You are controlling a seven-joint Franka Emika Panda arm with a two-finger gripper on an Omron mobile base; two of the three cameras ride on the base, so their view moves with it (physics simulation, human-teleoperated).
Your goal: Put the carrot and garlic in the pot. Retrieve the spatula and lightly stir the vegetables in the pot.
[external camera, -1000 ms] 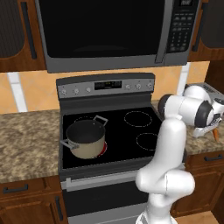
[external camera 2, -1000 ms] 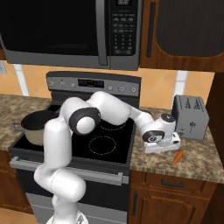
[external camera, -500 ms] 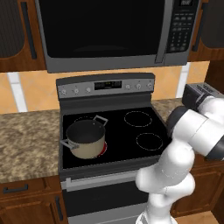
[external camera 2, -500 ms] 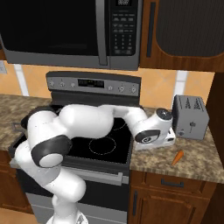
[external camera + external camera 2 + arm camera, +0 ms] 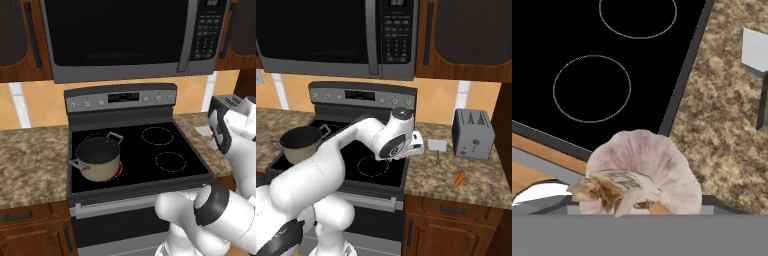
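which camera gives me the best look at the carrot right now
The right base view: the carrot lies in plain sight on the counter in front of the toaster. The hand view looks at the garlic, and the left base view at the stove.

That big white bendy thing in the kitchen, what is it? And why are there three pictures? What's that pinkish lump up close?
The white bendy thing is a robot arm with dark joints. At its end is a pincer with two fingers for picking things up. Two pictures come from cameras riding on the robot's base, one looking from its left, one from its right, so you see the same kitchen twice. The third comes from a camera on the hand itself, looking down. The pale pinkish-white lump there is a garlic bulb, seen very close at the pincer, so it seems to be holding it, above the edge of the black stove top. On the stove sits a round tan pot with metal loop handles. On the speckled stone counter lie a small orange carrot, a light-grey spatula with a thin dark handle, and a boxy silver toaster.
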